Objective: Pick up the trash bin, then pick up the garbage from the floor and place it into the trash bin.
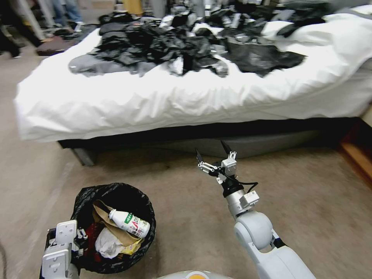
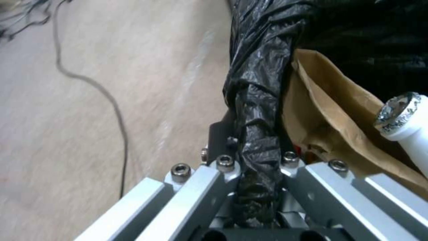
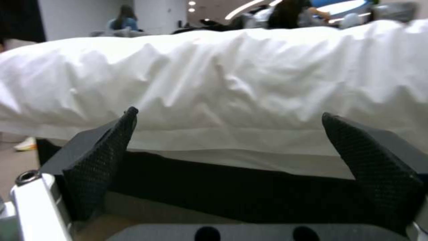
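Note:
The trash bin [image 1: 83, 205], lined with a crinkled black bag, hangs at the lower left of the head view. My left gripper [image 1: 79, 242] is shut on its bagged rim [image 2: 256, 110]. Inside lie garbage pieces: a white bottle with a green label [image 1: 130, 223], a crumpled brown paper bag [image 1: 104, 219], white paper [image 1: 106, 244] and a red wrapper [image 1: 92, 232]. The left wrist view shows the brown bag [image 2: 330, 110] and the bottle neck [image 2: 406, 117] just past the pinched rim. My right gripper [image 1: 214, 153] is open and empty, raised above the floor to the right of the bin, pointing at the bed; its fingers [image 3: 100, 164] stand wide apart.
A bed with a white sheet [image 1: 174, 100] spans the view ahead, piled with black bags and clothes [image 1: 186, 46]. There is a dark gap under the bed [image 1: 217, 131]. A wooden edge [image 1: 358, 155] is at the far right. A thin cable [image 2: 107, 100] lies on the beige floor [image 1: 310, 201].

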